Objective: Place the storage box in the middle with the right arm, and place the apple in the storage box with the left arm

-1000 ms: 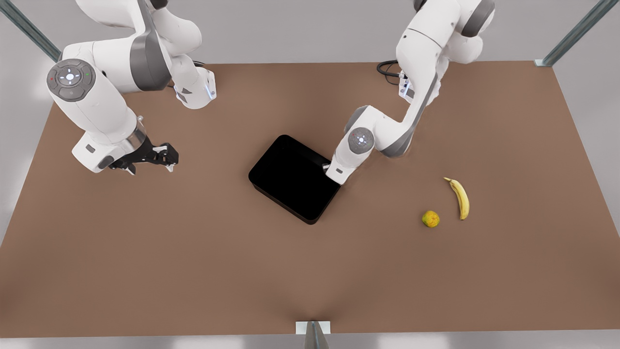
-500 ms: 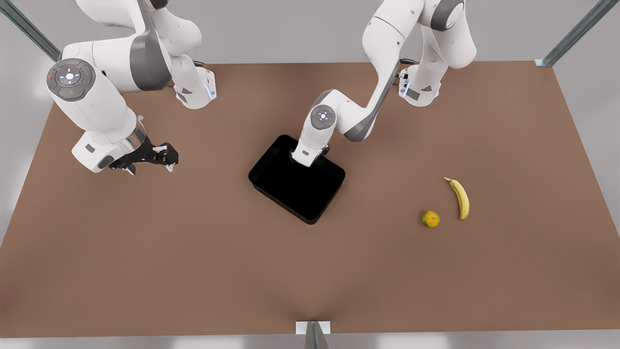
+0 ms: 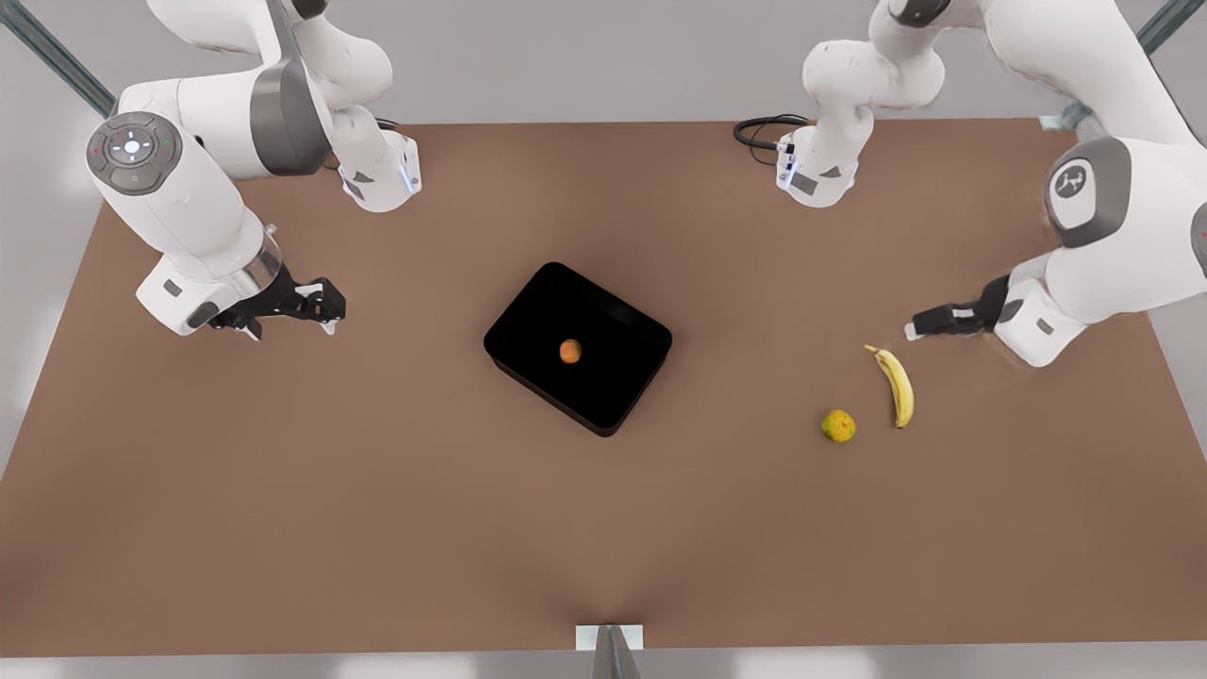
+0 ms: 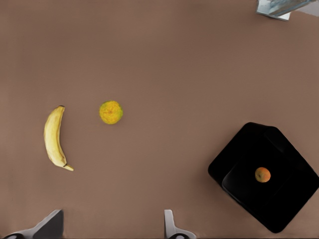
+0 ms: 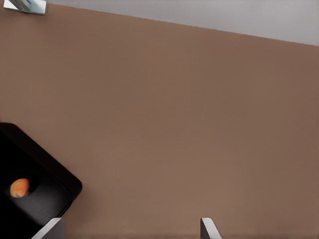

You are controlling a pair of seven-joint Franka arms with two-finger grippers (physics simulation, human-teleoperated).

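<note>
A small white emblem (image 3: 1072,181) is being shown on the grey joint cap of the arm at the front view's right, and a round button pad (image 3: 131,147) on the joint of the other arm (neither can be read as writing).

The left claw (image 3: 913,330) is being held high over the desk (image 3: 377,490) at the front view's right, its arm bent at the elbow and its tips pointing toward the desk's middle, just beside the stem end of the banana (image 3: 896,385). In the left wrist view the left claw (image 4: 110,229) is being shown with its fingers (image 4: 172,228) set wide apart and nothing between them.

The right claw (image 3: 325,316) is being held above the desk at the front view's left, well apart from the storage box (image 3: 603,396). In the right wrist view the right claw (image 5: 129,230) is likewise being shown spread and empty.

The storage box, glossy black with low walls and rounded corners, is being seen near the middle of the desk, turned at an angle to the desk's edges. The apple (image 3: 570,351), small, round and red-orange, is lying on the box's floor near its centre. The same box (image 4: 279,209) and apple (image 4: 262,175) are being shown in the left wrist view, and again, box (image 5: 45,199) and apple (image 5: 20,187), in the right wrist view.

A lumpy yellow-green fruit (image 3: 838,426) is lying near the banana, not touching it.
</note>
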